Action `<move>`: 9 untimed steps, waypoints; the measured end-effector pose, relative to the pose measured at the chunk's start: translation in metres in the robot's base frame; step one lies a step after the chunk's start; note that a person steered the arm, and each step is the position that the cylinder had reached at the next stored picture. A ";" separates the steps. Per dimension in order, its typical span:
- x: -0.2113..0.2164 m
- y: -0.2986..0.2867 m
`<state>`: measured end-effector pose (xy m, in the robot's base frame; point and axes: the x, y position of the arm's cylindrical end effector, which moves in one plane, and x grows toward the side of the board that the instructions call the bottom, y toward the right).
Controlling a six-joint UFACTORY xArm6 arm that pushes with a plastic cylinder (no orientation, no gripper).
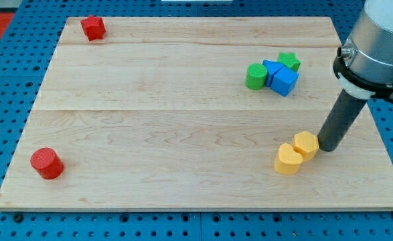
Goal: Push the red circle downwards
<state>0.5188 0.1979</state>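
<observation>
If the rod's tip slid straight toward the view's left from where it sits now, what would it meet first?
My tip sits just right of the yellow hexagon block, apparently touching it. Sliding left, it would push that block first, then probably the yellow heart-shaped block beside it.

red circle (47, 163) | red star (93, 28) | green cylinder (256, 77) | blue cube (284, 81) | yellow heart (288, 160) | dark rod (339, 122)

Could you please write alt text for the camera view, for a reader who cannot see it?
On a wooden board, my tip rests just right of two touching yellow blocks, far from the red circle near the bottom-left corner. A red star-like block sits at top left; a green cylinder, blue blocks and a green star cluster at upper right.
</observation>
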 end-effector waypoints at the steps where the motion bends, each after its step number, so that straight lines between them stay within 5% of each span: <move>1: -0.043 -0.023; 5: -0.072 -0.381; 9: 0.056 -0.464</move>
<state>0.5749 -0.2665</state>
